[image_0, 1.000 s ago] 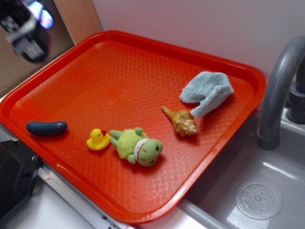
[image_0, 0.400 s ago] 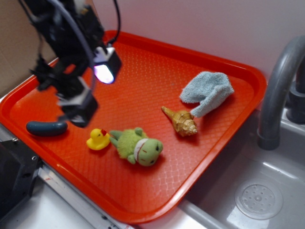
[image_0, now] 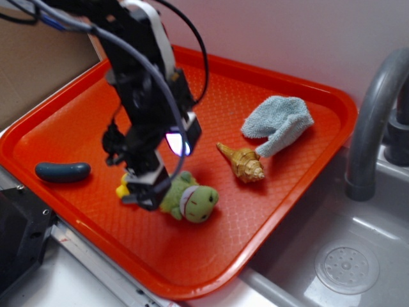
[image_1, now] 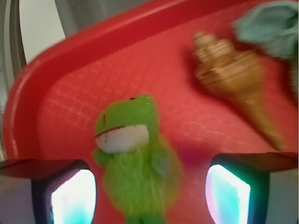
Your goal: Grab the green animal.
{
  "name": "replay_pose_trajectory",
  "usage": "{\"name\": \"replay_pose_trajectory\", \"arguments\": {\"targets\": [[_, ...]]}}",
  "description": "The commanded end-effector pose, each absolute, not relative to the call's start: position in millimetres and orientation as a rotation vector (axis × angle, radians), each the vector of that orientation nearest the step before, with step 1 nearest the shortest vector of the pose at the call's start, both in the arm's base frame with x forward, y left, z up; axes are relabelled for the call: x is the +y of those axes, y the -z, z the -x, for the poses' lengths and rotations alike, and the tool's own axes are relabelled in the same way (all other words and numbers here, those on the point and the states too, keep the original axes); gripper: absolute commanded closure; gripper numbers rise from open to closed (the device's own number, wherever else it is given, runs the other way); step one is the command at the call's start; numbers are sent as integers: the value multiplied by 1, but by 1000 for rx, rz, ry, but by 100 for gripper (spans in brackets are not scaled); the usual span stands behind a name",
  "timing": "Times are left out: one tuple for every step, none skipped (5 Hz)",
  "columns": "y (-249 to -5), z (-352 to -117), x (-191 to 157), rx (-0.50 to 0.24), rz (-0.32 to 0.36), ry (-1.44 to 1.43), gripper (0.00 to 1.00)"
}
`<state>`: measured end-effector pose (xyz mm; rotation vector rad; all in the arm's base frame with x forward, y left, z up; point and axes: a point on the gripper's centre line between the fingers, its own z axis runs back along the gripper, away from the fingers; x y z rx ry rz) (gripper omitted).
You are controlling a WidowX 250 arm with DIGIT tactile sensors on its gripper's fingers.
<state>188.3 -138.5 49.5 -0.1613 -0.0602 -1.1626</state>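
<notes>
Where the green animal [image_0: 190, 199] lies, near the front edge of the red tray [image_0: 77, 115], its olive head points toward the sink side and its fuzzy body is partly hidden behind the gripper [image_0: 148, 192] in the exterior view. In the wrist view the green animal [image_1: 133, 158] sits between the two fingers [image_1: 65, 193], which stand apart on either side of its body, not clamped on it; whether they touch the fur cannot be told through the blur. A yellow duck [image_0: 123, 189] peeks out just behind the gripper, beside the plush. A spiral shell [image_0: 243, 163] lies near the frog's head, further back on the tray, its wide end close to a light blue cloth [image_0: 278, 121]. A dark blue oblong piece [image_0: 62, 171] rests well apart at the tray's left edge. A grey faucet [image_0: 374, 121] rises over the sink [image_0: 345, 262] beside the tray
</notes>
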Motion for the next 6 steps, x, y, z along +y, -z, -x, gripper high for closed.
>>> {"name": "replay_pose_trajectory", "arguments": {"targets": [[-29, -170, -145, -16, 120, 1229, 0], [-24, -163, -150, -1, 134, 1250, 0], [-24, -162, -149, -2, 134, 1238, 82], [-27, -163, -146, -24, 141, 1231, 100], [-29, -162, -144, -36, 141, 1231, 100], [-34, -162, -144, -52, 106, 1217, 100]]}}
